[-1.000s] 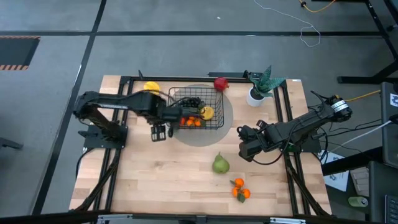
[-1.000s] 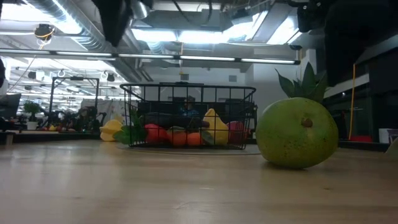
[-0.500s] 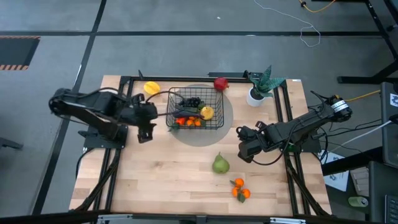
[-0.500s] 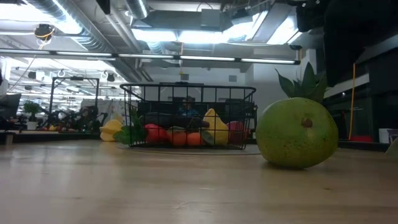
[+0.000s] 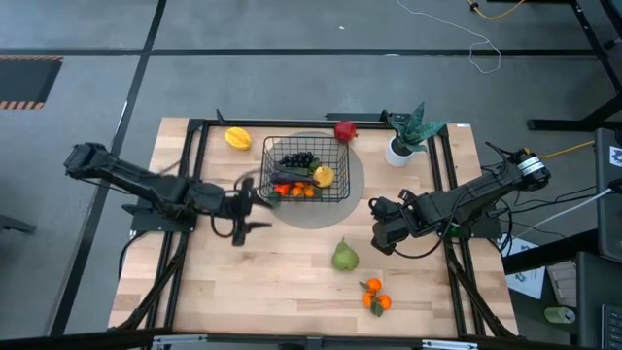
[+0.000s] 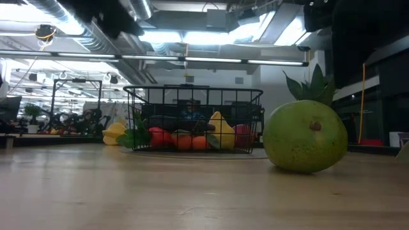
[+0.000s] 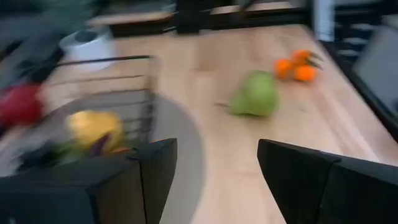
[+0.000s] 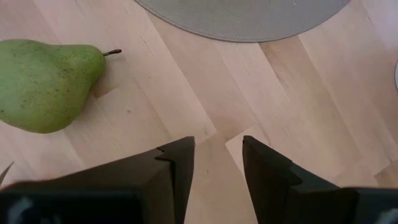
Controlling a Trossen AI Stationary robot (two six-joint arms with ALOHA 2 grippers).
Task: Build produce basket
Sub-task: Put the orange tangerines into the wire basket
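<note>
The black wire basket (image 5: 306, 171) stands on a round grey mat (image 5: 352, 199) and holds dark grapes, a yellow fruit (image 5: 324, 177), tangerines and other produce; it also shows in the low view (image 6: 195, 118). A green pear (image 5: 344, 257) lies on the wood nearer the front, with tangerines (image 5: 375, 297) in front of it. A yellow fruit (image 5: 236, 138) and a red fruit (image 5: 344, 130) lie by the basket's far side. My left gripper (image 5: 249, 206) is open and empty, just left of the basket (image 7: 214, 177). My right gripper (image 5: 381, 231) is open and empty, to the right of the pear (image 8: 216, 163).
A white-potted green plant (image 5: 403, 138) stands at the far right. Black frame rails (image 5: 185, 185) run along the table's left, right and far sides. Bare wood (image 5: 262, 277) lies in front of the basket.
My left arm has moved a little toward the table's right. Its gripper has stayed by the basket's left side, dropped a little toward the near edge and turned to point toward the table's right. It shows blurred. The produce and the basket have stayed put.
</note>
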